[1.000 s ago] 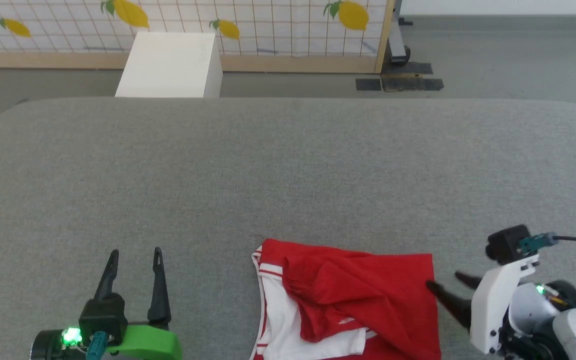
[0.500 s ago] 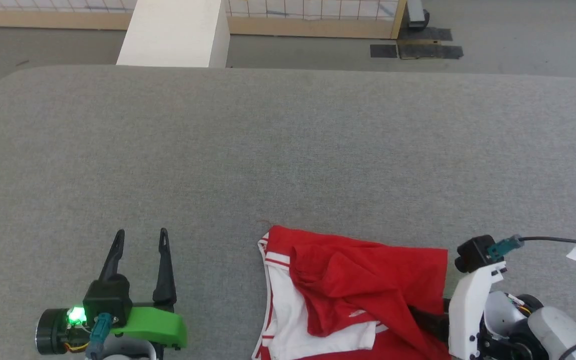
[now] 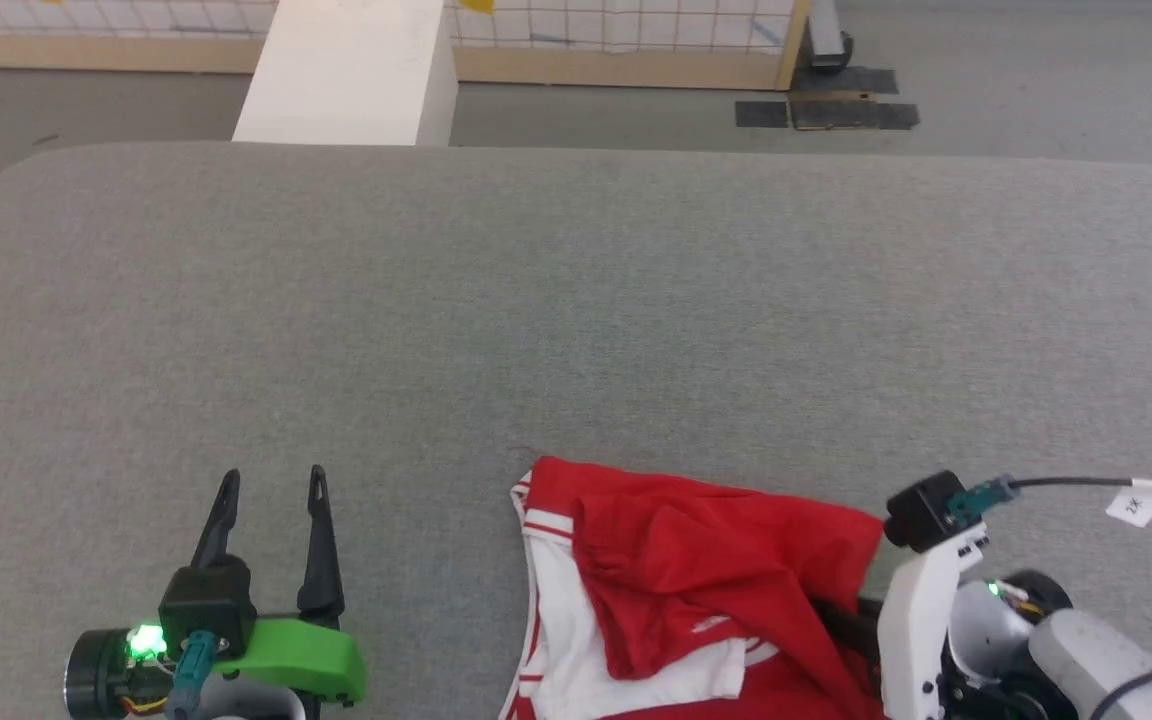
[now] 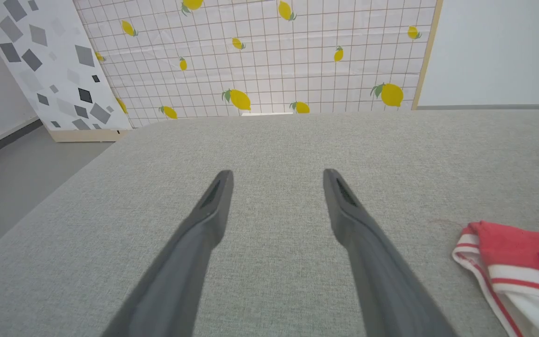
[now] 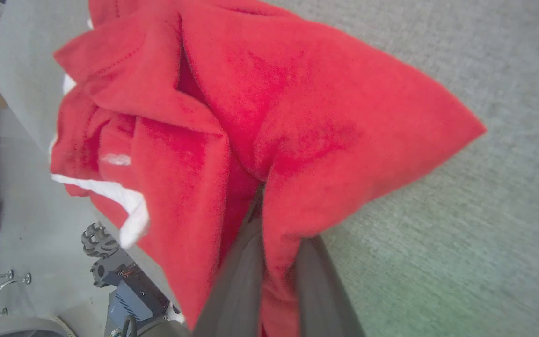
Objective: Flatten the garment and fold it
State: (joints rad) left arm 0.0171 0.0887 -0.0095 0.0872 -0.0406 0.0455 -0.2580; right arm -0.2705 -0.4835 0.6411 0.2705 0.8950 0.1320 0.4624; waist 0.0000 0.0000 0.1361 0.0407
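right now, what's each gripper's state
The left gripper is open, holding nothing.
The right gripper is shut on the garment.

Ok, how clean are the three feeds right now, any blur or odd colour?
Head view: sharp, evenly lit, grey surface weave readable. Left wrist view: left gripper softens toward the bottom edge, garment edge looks washed-out pink. Right wrist view: garment is close and soft, green cast on the surface lower right.
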